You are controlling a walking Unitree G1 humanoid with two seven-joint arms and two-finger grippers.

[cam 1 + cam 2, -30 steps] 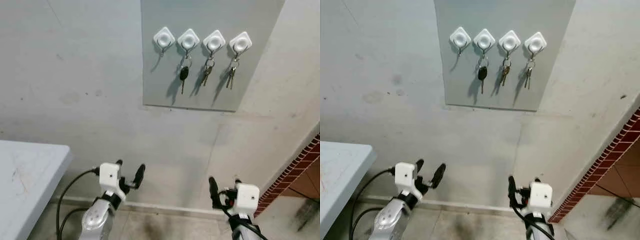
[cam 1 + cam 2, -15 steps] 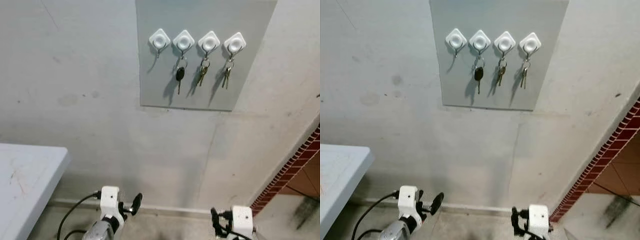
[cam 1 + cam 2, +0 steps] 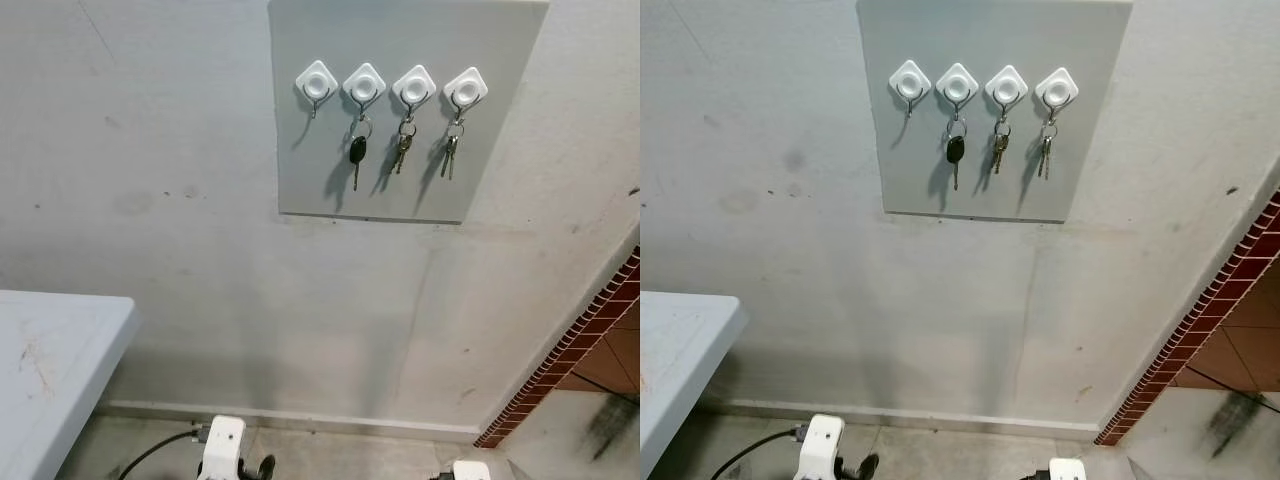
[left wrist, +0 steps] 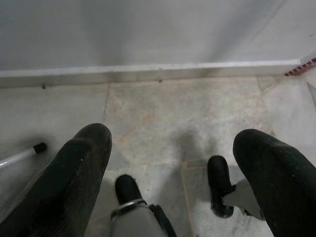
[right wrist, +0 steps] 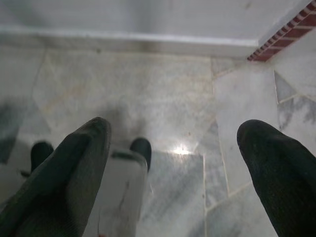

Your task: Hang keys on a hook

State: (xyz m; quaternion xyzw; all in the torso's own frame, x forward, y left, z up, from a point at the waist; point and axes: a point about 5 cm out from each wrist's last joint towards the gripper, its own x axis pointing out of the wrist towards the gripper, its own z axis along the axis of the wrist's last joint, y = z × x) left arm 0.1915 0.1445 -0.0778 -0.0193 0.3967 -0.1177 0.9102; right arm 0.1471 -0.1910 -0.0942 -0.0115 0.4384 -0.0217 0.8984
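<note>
A grey board (image 3: 400,180) on the wall carries a row of white diamond hooks. The leftmost hook (image 3: 316,80) is bare. A black-headed key (image 3: 356,152), a brass bunch (image 3: 401,150) and a silver bunch (image 3: 449,156) hang from the other three. My left gripper (image 4: 173,138) hangs low over the floor tiles, open, nothing between its fingers. My right gripper (image 5: 175,127) is low over the floor too, open and holding nothing. Their white wrist boxes (image 3: 222,445) peek in at the bottom edge of the eye views.
A pale table (image 3: 50,370) juts in at the left. A red brick edge (image 3: 590,340) runs down the right side. A white baseboard (image 4: 148,73) meets the marble floor tiles (image 5: 163,98) below the wall. A thin white rod with a black tip (image 4: 22,154) lies on the floor.
Both arms have dropped from chest height to the bottom edge of the eye views. The board and hooks have shifted only a little, from camera motion.
</note>
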